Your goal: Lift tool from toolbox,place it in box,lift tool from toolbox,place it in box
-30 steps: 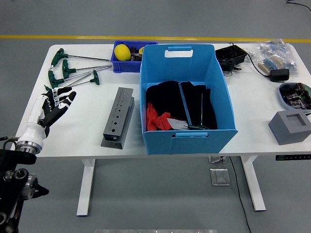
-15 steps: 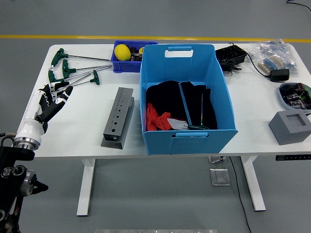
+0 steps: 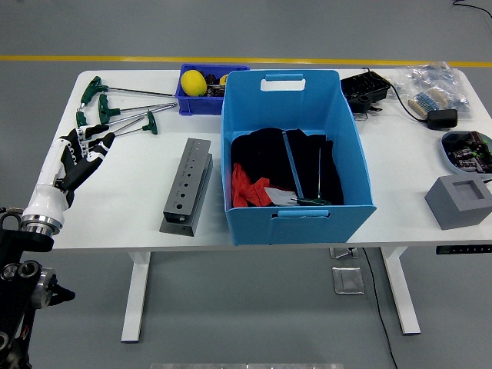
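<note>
Our left hand [image 3: 81,157] has crept forward, fingers [image 3: 98,144] spread and empty; the green-handled tools [image 3: 115,115] lie just beyond them, awaiting grasp.

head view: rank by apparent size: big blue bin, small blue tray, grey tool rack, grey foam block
1. big blue bin, by far the largest.
2. grey tool rack.
3. small blue tray and grey foam block look about alike; the bin hides part of the tray and the block sits nearer the camera, so I won't rank them.
</note>
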